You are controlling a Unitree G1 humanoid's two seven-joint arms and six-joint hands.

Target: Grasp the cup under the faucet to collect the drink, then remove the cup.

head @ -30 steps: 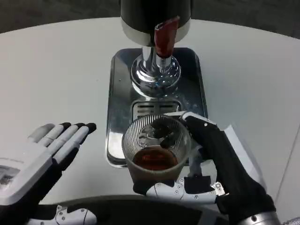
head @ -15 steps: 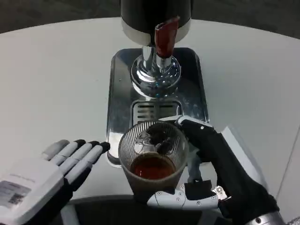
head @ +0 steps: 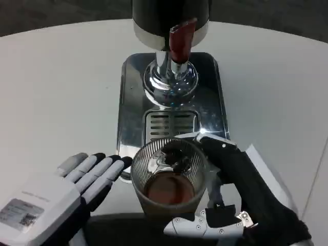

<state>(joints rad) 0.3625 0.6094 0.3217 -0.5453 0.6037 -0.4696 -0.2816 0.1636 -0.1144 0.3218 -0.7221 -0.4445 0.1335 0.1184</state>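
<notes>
Right hand (head: 241, 189) grips ribbed glass cup (head: 169, 177) at 3 o'clock: rigid, slippery, spill-prone; left hand (head: 77, 182) open.

The left hand (head: 66, 189) now lies further right and nearer the cup (head: 169, 177), its fingers (head: 105, 169) almost at the glass. The right hand (head: 241, 200) carries the cup slightly toward the near desk (head: 61, 82) edge.

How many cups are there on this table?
1. The ribbed cup, holding brown drink, is in the air above the near end of the metal tray, gripped by the right hand. The left hand lies beside it.
</notes>
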